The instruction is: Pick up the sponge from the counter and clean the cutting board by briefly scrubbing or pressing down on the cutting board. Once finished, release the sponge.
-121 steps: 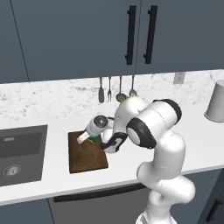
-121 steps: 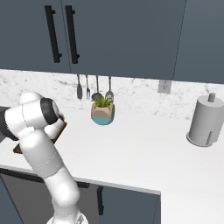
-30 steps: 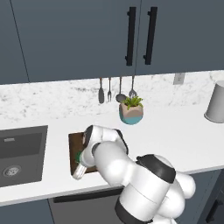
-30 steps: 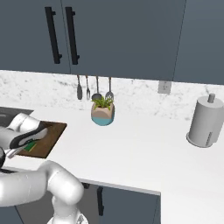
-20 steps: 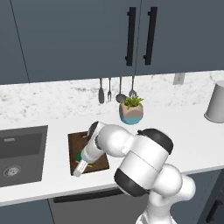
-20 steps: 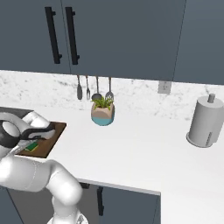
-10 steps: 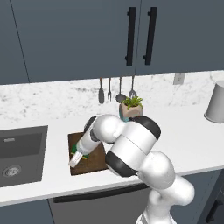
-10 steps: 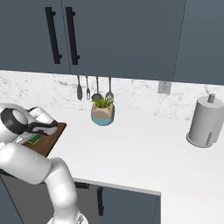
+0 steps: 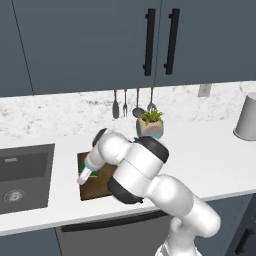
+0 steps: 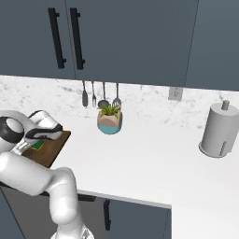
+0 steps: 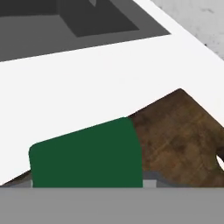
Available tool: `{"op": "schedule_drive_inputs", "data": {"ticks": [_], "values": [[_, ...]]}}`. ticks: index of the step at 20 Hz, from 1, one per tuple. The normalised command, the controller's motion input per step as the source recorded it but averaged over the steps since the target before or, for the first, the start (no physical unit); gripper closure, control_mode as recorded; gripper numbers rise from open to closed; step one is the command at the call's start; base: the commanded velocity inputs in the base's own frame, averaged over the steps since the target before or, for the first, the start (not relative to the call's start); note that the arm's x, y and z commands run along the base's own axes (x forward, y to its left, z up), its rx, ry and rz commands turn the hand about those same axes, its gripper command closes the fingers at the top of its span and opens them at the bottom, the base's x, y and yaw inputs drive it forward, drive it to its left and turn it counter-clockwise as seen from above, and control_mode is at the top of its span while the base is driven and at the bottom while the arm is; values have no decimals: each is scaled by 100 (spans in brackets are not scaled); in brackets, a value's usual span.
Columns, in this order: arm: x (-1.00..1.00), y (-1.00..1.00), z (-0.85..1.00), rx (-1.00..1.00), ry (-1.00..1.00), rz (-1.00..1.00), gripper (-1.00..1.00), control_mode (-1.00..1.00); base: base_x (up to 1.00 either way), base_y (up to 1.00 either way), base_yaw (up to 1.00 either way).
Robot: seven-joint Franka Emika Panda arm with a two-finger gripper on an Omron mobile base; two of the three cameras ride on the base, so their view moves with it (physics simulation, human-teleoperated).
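The dark brown cutting board (image 9: 96, 188) lies on the white counter (image 9: 210, 150) just right of the sink. My gripper (image 9: 84, 176) is down at the board's left part, shut on the sponge (image 9: 93, 173), whose green top shows beside the hand. In the right base view the sponge (image 10: 37, 145) rests on the cutting board (image 10: 52, 148) under the gripper (image 10: 33, 141). In the hand view the sponge (image 11: 87, 155) sits low in the middle, overlapping the edge of the cutting board (image 11: 175, 131), with counter (image 11: 87, 87) beyond. The finger tips are hidden by it.
A dark grey sink (image 9: 22, 175) lies left of the board and appears as the sink (image 11: 65, 22) in the hand view. A potted plant (image 9: 150, 125) and hanging utensils (image 9: 125, 102) stand behind. A paper towel holder (image 10: 217, 130) is far right.
The arm has swung its elbow to the left. The gripper with the sponge has slid a little toward the back along the board's left part.
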Motion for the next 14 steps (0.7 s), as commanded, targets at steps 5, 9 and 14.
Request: {"op": "schedule_drive_inputs", "data": {"ticks": [5,9,14], "values": [[71,0,2,-12,0,0,100,-100,0,0,0],[56,-5,13,-7,0,0,100,-100,0,0,0],[43,-44,13,-1,12,0,100,-100,0,0,0]]}}
